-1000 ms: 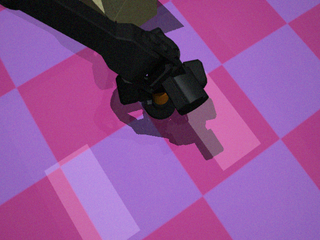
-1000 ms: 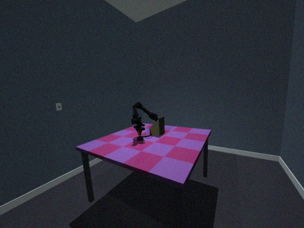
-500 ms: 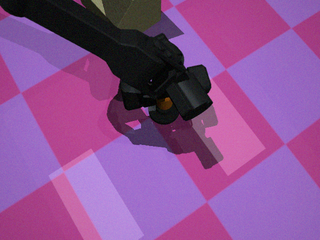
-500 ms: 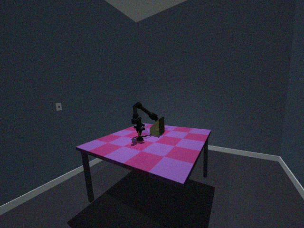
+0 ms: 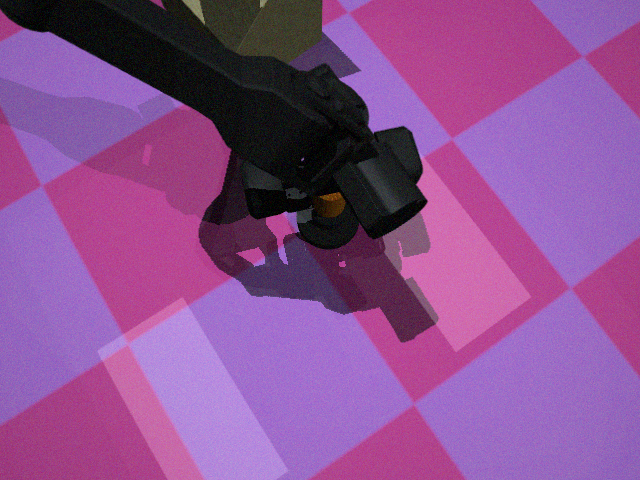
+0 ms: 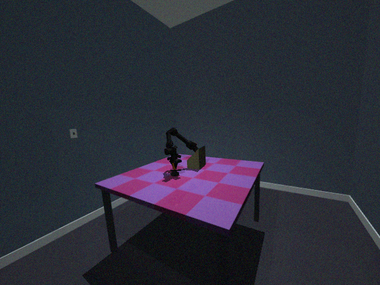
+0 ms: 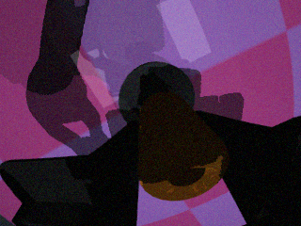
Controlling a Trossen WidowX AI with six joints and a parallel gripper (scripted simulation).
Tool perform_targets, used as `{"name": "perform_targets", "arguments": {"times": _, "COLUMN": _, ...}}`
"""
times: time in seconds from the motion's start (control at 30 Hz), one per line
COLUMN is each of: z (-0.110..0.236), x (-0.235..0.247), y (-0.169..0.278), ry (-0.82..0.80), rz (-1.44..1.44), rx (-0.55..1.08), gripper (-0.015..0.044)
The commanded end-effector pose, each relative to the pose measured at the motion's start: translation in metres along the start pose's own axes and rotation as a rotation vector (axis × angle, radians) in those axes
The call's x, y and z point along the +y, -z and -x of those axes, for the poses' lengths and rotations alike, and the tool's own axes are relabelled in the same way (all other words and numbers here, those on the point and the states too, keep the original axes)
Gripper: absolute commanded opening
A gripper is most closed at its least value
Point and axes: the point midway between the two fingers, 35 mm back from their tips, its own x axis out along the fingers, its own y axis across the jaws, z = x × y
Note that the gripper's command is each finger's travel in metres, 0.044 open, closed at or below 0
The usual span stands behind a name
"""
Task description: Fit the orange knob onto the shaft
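A dim, dark-walled room holds a pink-and-purple checkered table. From its left the black arm reaches across, bent down at the wrist so the claw points at the table. The claw is clamped partway shut on the orange knob, which sits directly over the round pedestal; the shaft is hidden. The knob looks small, rigid and probably smooth, so gripping its sides firmly seems right for twisting it.
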Motion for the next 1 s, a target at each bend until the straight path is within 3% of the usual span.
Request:
{"name": "perform_targets", "arguments": {"times": 0.0, "z": 0.0024, "x": 0.0009, "y": 0.0009, "ry": 0.000, "rz": -0.056, "rx": 0.003, "gripper": 0.0000}}
{"name": "perform_targets", "arguments": {"times": 0.97, "z": -0.0010, "x": -0.0021, "y": 0.0015, "ry": 0.003, "rz": -1.928, "rx": 0.002, "gripper": 0.0000}}
